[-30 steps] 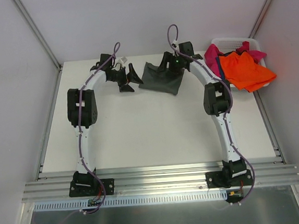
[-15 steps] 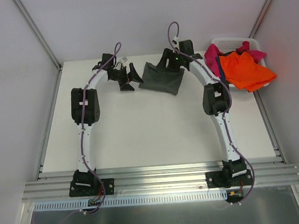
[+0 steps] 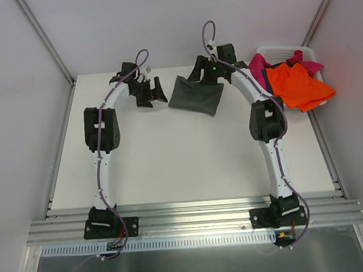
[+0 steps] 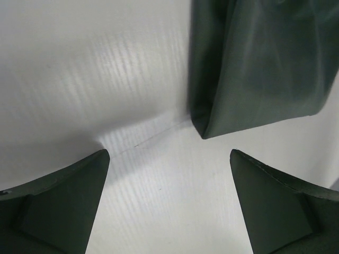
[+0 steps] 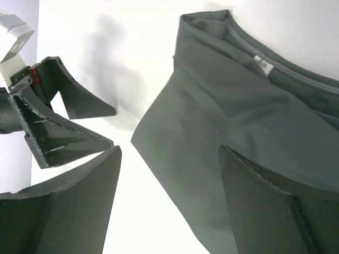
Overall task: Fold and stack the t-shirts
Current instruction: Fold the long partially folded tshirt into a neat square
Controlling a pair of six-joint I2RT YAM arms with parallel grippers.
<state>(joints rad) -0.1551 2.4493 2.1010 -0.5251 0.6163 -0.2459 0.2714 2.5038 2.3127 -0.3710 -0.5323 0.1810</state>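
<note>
A folded dark grey-olive cloth t-shirt (image 3: pixel 194 95) lies at the far middle of the white bench (image 3: pixel 171 162), flanked by two robot arms. The left gripper (image 3: pixel 154 94) sits just beside the shirt's left edge with its jaws spread wide and nothing between them. The right gripper (image 3: pixel 201 70) hangs over the shirt's far edge near the collar, its jaws also apart and clamped on nothing. A bright orange t-shirt (image 3: pixel 298 84) and a magenta-pink t-shirt (image 3: pixel 258 65) spill out of the white plastic laundry basket (image 3: pixel 282 49) at the far right corner, both unfolded.

The grey shirt looks ready to be squared up or left as the base of the stack. To tidy it well, each gripper should likely pinch a corner through all layers, then pull evenly so the fold stays flat.
</note>
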